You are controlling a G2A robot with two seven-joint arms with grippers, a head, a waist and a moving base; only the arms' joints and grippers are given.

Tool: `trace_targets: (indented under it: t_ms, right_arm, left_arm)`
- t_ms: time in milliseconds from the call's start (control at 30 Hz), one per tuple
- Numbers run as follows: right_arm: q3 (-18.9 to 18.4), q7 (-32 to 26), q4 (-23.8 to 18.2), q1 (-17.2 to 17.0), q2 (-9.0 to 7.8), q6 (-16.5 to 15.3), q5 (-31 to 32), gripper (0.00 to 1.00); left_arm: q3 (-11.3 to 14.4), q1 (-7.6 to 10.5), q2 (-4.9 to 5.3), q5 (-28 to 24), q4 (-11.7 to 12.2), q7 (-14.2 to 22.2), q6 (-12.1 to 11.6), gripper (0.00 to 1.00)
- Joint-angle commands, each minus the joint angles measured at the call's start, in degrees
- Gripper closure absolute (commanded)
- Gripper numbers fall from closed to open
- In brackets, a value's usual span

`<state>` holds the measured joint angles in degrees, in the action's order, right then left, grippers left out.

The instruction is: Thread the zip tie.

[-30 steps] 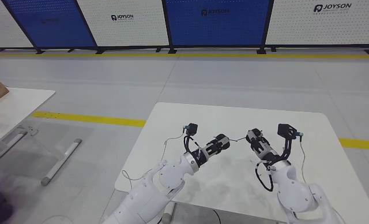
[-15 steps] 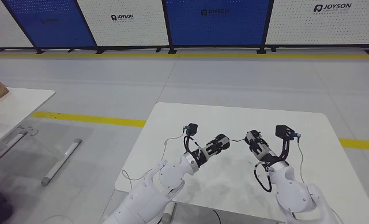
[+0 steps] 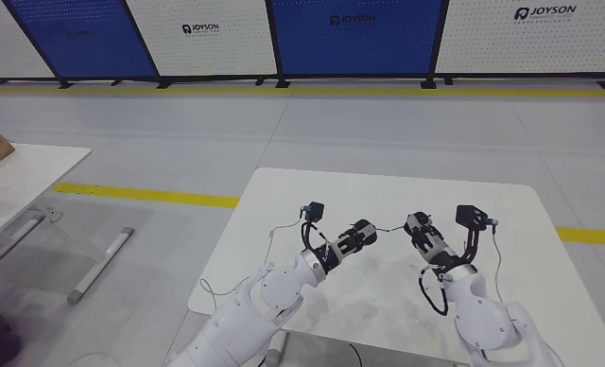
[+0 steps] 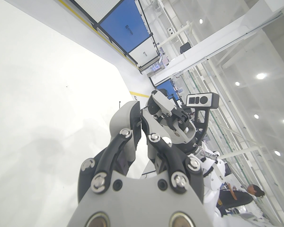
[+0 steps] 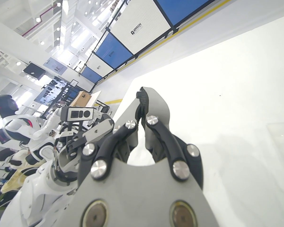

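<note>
White table (image 3: 284, 192) under both arms, blue and white panels behind. Left gripper (image 3: 371, 234) and right gripper (image 3: 409, 223) face each other tip to tip over the table's middle, near but apart in the top view. Between them I see two thin dark ends of the tie (image 3: 388, 227), one sticking out from each gripper, nearly meeting. Both sets of fingers are pressed closed, each apparently pinching 1 end of the tie; between the pads in the wrist views it is too thin for me to make out. I judge this to be the threading step itself, tail lined up toward head. Next I need a fine, straight push of 1 end into the other, with both grips firm so the tie doesn't bow or twist.
</note>
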<state>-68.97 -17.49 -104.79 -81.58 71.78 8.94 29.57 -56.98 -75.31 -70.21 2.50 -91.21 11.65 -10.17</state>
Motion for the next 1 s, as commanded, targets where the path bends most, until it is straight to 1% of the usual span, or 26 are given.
trace_targets:
  t_ms: [0,233,467,600,800,967]
  right_arm:
    - [0.10,-0.16,-0.02,0.11,0.04,-0.01,0.09,1.00]
    - [0.59,-1.16,1.04,0.87,0.18,0.42,0.73,1.00]
    - [0.86,-1.39,1.27,1.13,0.33,0.16,0.60,1.00]
    - [1.39,-1.00,1.94,1.43,0.55,-0.38,-0.52,1.00]
    - [2.84,-0.55,5.07,3.10,1.02,-0.92,-1.51,1.00]
    - [3.17,-1.52,6.33,4.03,1.38,-1.80,-5.38,1.00]
  left_arm:
    - [0.00,0.00,0.00,0.00,0.00,0.00,0.00,1.00]
    - [0.00,0.00,0.00,0.00,0.00,0.00,0.00,1.00]
    - [0.00,0.00,0.00,0.00,0.00,0.00,0.00,1.00]
    - [0.00,0.00,0.00,0.00,0.00,0.00,0.00,1.00]
    - [0.00,0.00,0.00,0.00,0.00,0.00,0.00,1.00]
    - [0.00,0.00,0.00,0.00,0.00,0.00,0.00,1.00]
